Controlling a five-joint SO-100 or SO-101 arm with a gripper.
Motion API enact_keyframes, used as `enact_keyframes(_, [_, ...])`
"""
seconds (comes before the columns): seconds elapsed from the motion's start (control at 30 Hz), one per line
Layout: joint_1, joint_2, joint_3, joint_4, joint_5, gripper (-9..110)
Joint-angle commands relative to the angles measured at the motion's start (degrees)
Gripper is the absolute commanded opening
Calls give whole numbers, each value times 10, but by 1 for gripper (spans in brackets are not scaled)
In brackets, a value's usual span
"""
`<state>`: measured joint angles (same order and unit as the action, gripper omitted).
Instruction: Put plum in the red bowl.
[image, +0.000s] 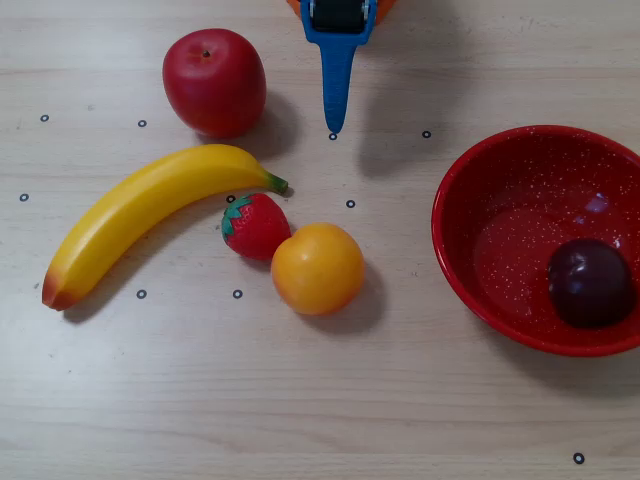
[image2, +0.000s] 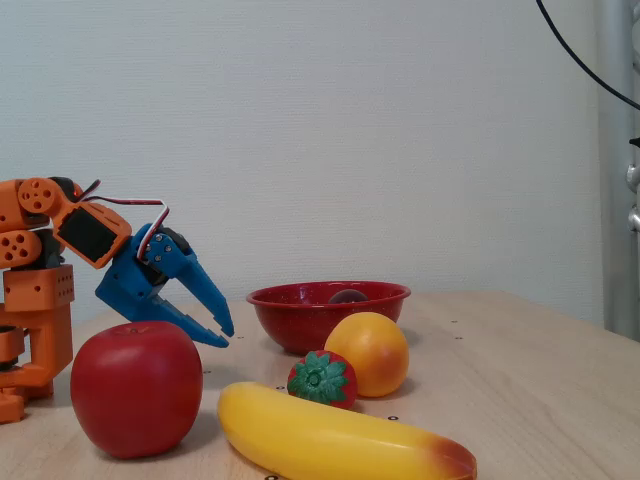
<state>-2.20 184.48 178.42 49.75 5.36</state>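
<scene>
The plum lies inside the red bowl, low on the speckled floor toward the side farthest from the jaws, well apart from them and free of any hold. In the fixed view only its dark top shows above the bowl's rim. Judged from how things lie, the task's placing is already done.

The fruit looks small, round, smooth and glossy, so it would probably be light, firm and a little slippery. On the bowl's curved floor it may roll at a touch. If it had to be taken up again, the sound hold would be across its widest middle, fingers coming down from above and closing on opposite sides, since a grip nearer the top would likely squeeze it out.

The gripper hangs empty above the table, tilted downward, its two blue fingers parted a little with nothing between them. In the overhead view it shows only as a narrow blue wedge, and the gap cannot be read there.

Just beside the jaws stands the apple. Beyond the fingertips lie the strawberry and the orange, touching each other, with the banana stretching away past the strawberry.
</scene>
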Motion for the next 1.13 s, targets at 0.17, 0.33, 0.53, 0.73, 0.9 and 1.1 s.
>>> enact_keyframes(0.17, [0,7,4,3,-29,0])
enact_keyframes(0.33, [-1,6,4,4,-33,0])
enact_keyframes(0.53, [-4,6,4,6,-33,0])
enact_keyframes(0.73, [-4,6,4,6,-33,0])
enact_keyframes(0.9, [0,6,4,6,-28,0])
enact_keyframes(1.1, [0,6,4,6,-28,0])
